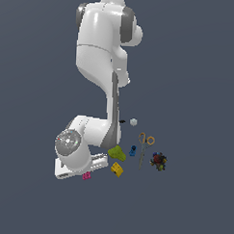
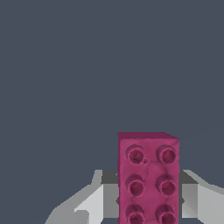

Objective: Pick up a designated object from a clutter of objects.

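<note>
The magenta brick (image 2: 148, 179) sits between my fingers (image 2: 94, 203), jaws closed on it from either side. It is held up off the desk (image 1: 192, 204), left of the yellow brick (image 1: 117, 169). Likely light, rigid, smooth-walled; I pinch its long flat sides.

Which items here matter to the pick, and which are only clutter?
Job:
magenta brick, between the fingers
gripper

Lying about:
yellow brick
green lumpy shape
blue piece
scissors
white cube
dark multicoloured cluster
</note>
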Controlling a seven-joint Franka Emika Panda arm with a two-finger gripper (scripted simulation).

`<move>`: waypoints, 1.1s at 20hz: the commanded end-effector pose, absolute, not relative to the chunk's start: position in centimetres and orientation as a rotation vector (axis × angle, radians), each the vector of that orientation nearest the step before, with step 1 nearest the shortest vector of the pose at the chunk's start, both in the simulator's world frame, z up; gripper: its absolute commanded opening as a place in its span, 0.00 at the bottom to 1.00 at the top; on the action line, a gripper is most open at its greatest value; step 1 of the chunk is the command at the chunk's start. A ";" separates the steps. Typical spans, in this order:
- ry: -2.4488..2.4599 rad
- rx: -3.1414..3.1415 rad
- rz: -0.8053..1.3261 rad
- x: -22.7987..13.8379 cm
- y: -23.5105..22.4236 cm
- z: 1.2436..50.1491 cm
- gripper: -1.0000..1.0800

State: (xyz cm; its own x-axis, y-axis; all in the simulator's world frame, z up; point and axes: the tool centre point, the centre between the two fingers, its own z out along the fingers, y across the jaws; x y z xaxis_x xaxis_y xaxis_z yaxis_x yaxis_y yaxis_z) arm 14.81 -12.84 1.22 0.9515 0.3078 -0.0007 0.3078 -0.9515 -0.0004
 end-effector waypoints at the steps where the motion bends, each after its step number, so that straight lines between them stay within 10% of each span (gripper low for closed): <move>1: -0.490 -3.103 0.000 14.7 -12.8 1.4 0.00; 22: -0.490 -3.103 0.000 8.8 -8.3 10.1 0.00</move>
State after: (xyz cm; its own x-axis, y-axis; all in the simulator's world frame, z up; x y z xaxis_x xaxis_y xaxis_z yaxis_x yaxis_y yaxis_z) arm 9.50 -8.87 9.01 0.9515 0.3077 -0.0008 0.3077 -0.9515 -0.0004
